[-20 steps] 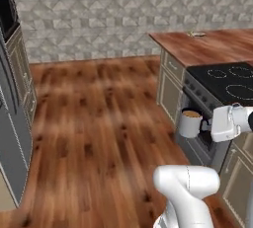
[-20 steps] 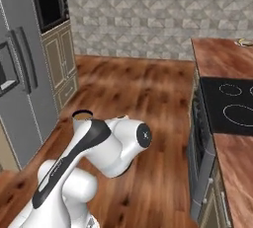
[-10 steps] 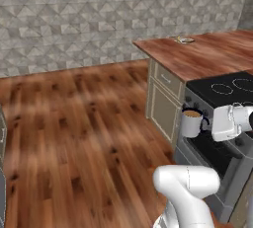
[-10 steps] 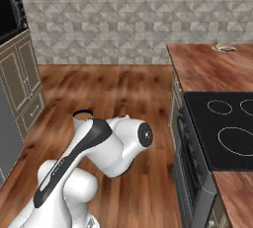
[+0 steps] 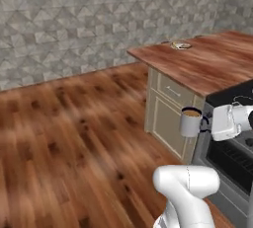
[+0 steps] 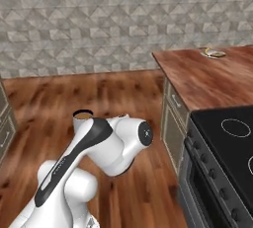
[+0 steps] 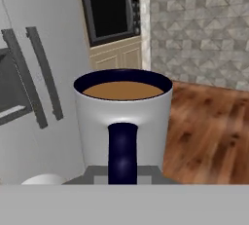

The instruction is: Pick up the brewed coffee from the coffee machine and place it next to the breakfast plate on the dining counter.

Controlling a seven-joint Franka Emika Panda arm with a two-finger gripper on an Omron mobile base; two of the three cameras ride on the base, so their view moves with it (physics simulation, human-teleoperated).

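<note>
I have the brewed coffee (image 5: 190, 122) in the gripper (image 5: 206, 125), clamped at the dark handle side and carried upright in open air above the wood floor (image 5: 69, 138), short of the corner of the dining counter (image 5: 207, 64), in a simulated kitchen. In the hand view the mug sits square to the camera, the brown liquid level but close to the rim, with a microwave (image 7: 111, 12) and a grey refrigerator (image 7: 34, 73) behind it. The breakfast plate (image 5: 181, 46) waits near the counter's far edge, well apart from the mug. My worry from here is the liquid: a sharp turn of the base or a quick swing of the arm could, I judge, slop coffee over the lip. The hold is on the handle alone, so a jolt might let the mug pivot. The mug also rides below the countertop, over open floor; if I fail to lift it first, it could strike the counter's edge. Coming in too close could knock the plate.
</note>
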